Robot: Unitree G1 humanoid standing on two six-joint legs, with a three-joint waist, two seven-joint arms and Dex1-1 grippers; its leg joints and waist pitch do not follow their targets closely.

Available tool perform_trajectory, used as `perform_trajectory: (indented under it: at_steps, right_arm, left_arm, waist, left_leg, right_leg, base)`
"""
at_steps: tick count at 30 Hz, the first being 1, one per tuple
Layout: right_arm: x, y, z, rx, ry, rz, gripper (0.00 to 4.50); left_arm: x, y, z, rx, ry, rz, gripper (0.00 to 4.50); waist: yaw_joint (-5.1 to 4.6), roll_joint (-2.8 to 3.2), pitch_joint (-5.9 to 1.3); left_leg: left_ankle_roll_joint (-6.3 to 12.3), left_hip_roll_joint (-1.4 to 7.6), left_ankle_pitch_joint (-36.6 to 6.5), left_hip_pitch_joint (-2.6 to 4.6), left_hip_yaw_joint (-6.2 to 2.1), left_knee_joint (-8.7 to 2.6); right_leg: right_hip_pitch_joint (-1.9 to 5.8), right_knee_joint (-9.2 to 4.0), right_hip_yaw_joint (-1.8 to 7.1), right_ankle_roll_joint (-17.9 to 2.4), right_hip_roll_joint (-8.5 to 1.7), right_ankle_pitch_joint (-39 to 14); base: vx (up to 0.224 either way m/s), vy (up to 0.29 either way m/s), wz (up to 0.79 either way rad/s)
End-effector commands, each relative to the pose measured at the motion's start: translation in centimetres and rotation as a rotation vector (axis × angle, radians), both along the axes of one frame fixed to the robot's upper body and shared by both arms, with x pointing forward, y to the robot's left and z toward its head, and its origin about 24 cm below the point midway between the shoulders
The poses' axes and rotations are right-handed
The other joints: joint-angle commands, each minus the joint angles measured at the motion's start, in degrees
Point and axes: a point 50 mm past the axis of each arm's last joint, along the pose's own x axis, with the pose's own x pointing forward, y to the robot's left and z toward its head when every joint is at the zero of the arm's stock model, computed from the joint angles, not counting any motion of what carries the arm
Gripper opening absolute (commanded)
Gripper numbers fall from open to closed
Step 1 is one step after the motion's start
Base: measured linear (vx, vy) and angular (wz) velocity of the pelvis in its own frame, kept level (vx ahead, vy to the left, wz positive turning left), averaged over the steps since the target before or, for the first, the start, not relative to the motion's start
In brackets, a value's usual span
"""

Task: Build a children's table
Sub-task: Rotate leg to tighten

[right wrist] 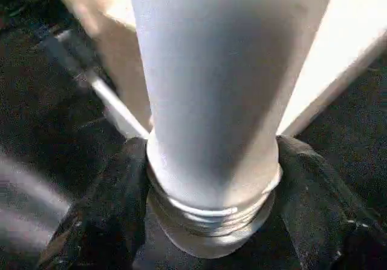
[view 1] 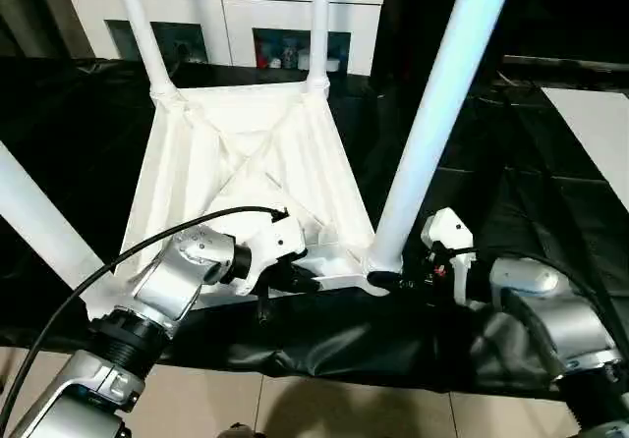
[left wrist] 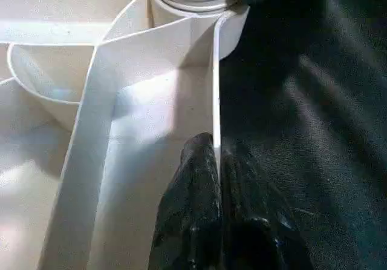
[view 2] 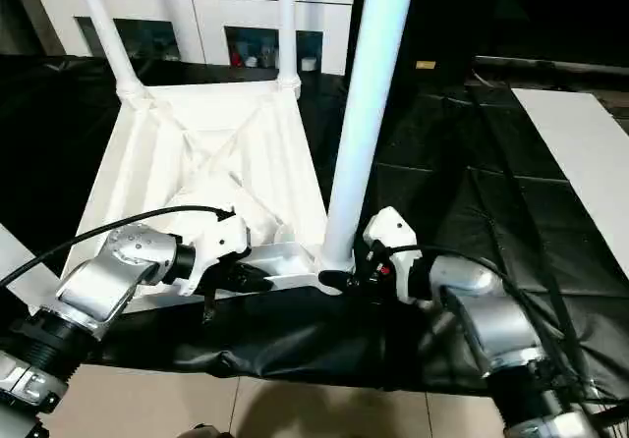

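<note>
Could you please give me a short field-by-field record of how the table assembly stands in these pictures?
tabletop: white tabletop lies underside up on the black-draped work table
legs: four white legs stand in the corner sockets
near right leg: leg stands in its socket, thread rings visible at its base
left hand: left hand pinches the tabletop's near rim
right hand: right hand has a finger on each side of that leg's base
background: white cabinet behind

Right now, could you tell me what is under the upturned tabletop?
The tabletop lies upside down on a black cloth, which spreads beyond every edge. Whatever the cloth covers, and the tabletop's top face, cannot be seen.
</note>
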Motion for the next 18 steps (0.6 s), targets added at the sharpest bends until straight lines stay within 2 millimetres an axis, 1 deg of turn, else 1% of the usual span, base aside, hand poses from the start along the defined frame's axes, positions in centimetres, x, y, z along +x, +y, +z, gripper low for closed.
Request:
perform_trajectory:
  at_steps: [1,2,3,4,5,6,7,8,9,11,12,14,15,16,17,18]
  right_arm:
    - [1.0,-1.0,-1.0,-0.043,-0.008,-0.227,2.72]
    - [1.3,-0.8,-1.4,-0.032,-0.009,-0.317,2.72]
    - [1.6,-0.5,-1.7,-0.028,-0.010,-0.399,2.71]
    - [1.8,-0.3,-1.9,-0.026,-0.011,-0.455,2.70]
    - [2.3,0.6,-2.1,-0.009,-0.018,-0.604,2.70]
    - [2.6,1.3,-2.2,0.017,-0.012,-0.672,2.70]
    - [2.8,1.8,-2.3,0.035,-0.005,-0.714,2.70]
    - [2.9,2.5,-2.3,0.064,0.014,-0.738,2.70]
    - [3.0,3.0,-2.4,0.081,0.026,-0.750,2.70]
    - [3.5,4.7,-2.1,0.068,-0.003,-0.725,2.70]
    - [3.8,5.7,-1.6,0.064,-0.043,-0.678,2.70]
    - [3.9,5.9,-1.4,0.068,-0.061,-0.665,2.70]
    - [3.8,5.8,-0.4,0.134,-0.097,-0.632,3.26]
    - [3.8,5.7,-0.1,0.156,-0.109,-0.613,3.40]
    - [3.7,5.2,0.3,0.160,-0.135,-0.608,3.40]
    - [3.7,5.2,0.3,0.160,-0.135,-0.608,3.42]
  left_arm:
    - [0.5,-0.5,-0.6,-0.003,-0.021,0.096,0.00]
    - [1.0,-0.9,-0.5,-0.022,-0.042,0.150,0.00]
    - [1.5,-1.4,-0.5,-0.035,-0.058,0.195,0.00]
    - [1.8,-1.7,-0.4,-0.043,-0.069,0.224,0.00]
    - [2.8,-2.7,-0.1,-0.063,-0.118,0.307,0.00]
    - [3.3,-3.3,0.2,-0.079,-0.144,0.347,0.00]
    - [3.6,-3.7,0.4,-0.089,-0.160,0.372,0.00]
    - [3.9,-4.1,0.5,-0.095,-0.181,0.386,0.00]
    - [4.0,-4.4,0.6,-0.098,-0.194,0.393,0.00]
    - [4.4,-5.0,0.7,-0.094,-0.233,0.398,0.00]
    - [4.4,-5.2,0.6,-0.074,-0.247,0.388,0.00]
    - [4.4,-5.2,0.5,-0.065,-0.251,0.381,0.00]
    - [4.2,-4.9,0.2,-0.049,-0.233,0.354,0.00]
    - [4.0,-4.8,0.0,-0.042,-0.222,0.340,0.00]
    - [3.8,-4.6,-0.2,-0.033,-0.206,0.318,0.00]
    - [3.8,-4.6,-0.2,-0.033,-0.206,0.318,0.00]
  waist:
    - [0.13,-0.42,-3.47]
    - [-0.12,-0.34,-3.36]
    - [-0.35,-0.67,-3.42]
    - [-0.55,-0.57,-3.32]
    - [-0.60,-0.51,-3.33]
    - [-0.65,-0.45,-3.23]
    - [-0.90,-0.63,-3.29]
    - [-0.82,-0.69,-3.39]
    - [-0.71,-0.52,-3.48]
    - [-0.62,-0.37,-3.61]
    - [-0.55,-0.36,-3.69]
    - [-0.43,-0.32,-3.76]
    - [-0.36,-0.41,-3.78]
    - [-0.22,-0.40,-3.75]
    - [-0.14,-0.40,-3.74]
    - [0.05,-0.43,-3.77]
  left_leg:
    - [2.07,1.86,-9.88,0.81,-0.39,-3.84]
    - [0.89,1.71,-11.38,0.93,-0.47,-4.01]
    - [0.07,1.66,-12.76,1.02,-0.60,-4.12]
    - [-0.39,1.67,-13.48,1.04,-0.69,-4.29]
    - [-0.56,1.67,-13.89,1.11,-0.69,-4.28]
    - [-1.14,1.56,-15.02,1.47,-0.63,-4.22]
    - [-1.60,1.34,-15.51,1.33,-0.68,-4.30]
    - [-1.67,1.40,-15.19,1.25,-0.84,-4.40]
    - [-1.17,1.49,-14.60,1.34,-0.69,-4.31]
    - [-0.75,1.55,-13.05,1.02,-0.72,-4.36]
    - [-0.36,1.50,-11.56,0.80,-0.68,-4.31]
    - [-0.04,1.50,-10.94,0.81,-0.61,-4.23]
    - [0.38,1.56,-10.55,0.76,-0.58,-4.21]
    - [0.82,1.54,-10.45,0.71,-0.51,-4.12]
    - [1.05,1.56,-10.35,0.73,-0.51,-4.15]
    - [1.48,1.61,-9.91,0.68,-0.47,-4.10]
  right_leg:
    - [2.21,-4.73,2.21,-14.19,-4.07,-5.03]
    - [2.13,-5.04,2.20,-13.55,-4.13,-8.27]
    - [2.19,-5.28,2.12,-12.52,-4.18,-11.45]
    - [2.10,-5.47,2.19,-11.64,-4.18,-13.42]
    - [1.95,-5.55,2.22,-11.27,-4.15,-14.07]
    - [1.38,-5.96,2.33,-10.74,-4.16,-16.07]
    - [1.35,-6.05,2.41,-10.10,-4.22,-17.85]
    - [1.60,-6.03,2.32,-9.69,-4.30,-18.09]
    - [1.42,-6.15,2.47,-9.34,-4.23,-16.60]
    - [1.73,-5.85,2.44,-9.59,-4.20,-13.03]
    - [1.91,-5.58,2.39,-9.96,-4.16,-9.84]
    - [1.92,-5.51,2.39,-10.24,-4.19,-8.21]
    - [2.02,-5.38,2.38,-10.53,-4.23,-6.97]
    - [2.12,-5.35,2.42,-10.66,-4.25,-6.41]
    - [2.16,-5.32,2.43,-10.69,-4.25,-6.14]
    - [2.22,-5.25,2.44,-10.74,-4.22,-5.27]
  base:
    - [0.000,0.000,0.00]
    - [0.000,0.000,0.00]
    - [0.000,0.000,0.00]
    - [0.000,0.000,0.00]
    - [0.000,0.000,0.00]
    - [0.000,0.000,0.00]
    - [0.000,0.000,0.00]
    - [0.000,0.000,0.00]
    - [0.000,0.000,0.00]
    - [0.000,0.000,0.00]
    - [0.000,0.000,0.00]
    - [0.000,0.000,0.00]
    - [0.000,0.000,0.00]
    - [0.000,0.000,0.00]
    - [0.000,0.000,0.00]
    - [0.000,0.000,0.00]
